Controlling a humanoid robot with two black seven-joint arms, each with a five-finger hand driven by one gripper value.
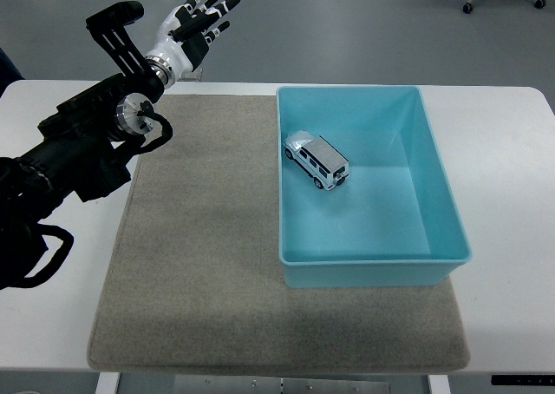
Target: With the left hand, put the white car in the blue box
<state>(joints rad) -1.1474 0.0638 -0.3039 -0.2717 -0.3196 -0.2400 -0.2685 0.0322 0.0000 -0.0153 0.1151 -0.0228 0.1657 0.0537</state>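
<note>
The left arm [61,164] ran off the left edge, so its upper part couldn't be seen. A dark bit of something [7,64] sat at the left edge above the table, too cropped to tell what it was. Two wheeled legs [468,3] of some furniture got cut off by the top edge. A small plate on the floor [195,71] was mostly hidden behind the left hand [186,29]. The table [512,151] got clipped at the bottom edge.

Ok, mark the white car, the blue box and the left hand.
white car [317,160], head view, on its roof.
blue box [375,258], head view, on its near rim.
left hand [187,22], head view, on the palm, fingers spread.
</note>
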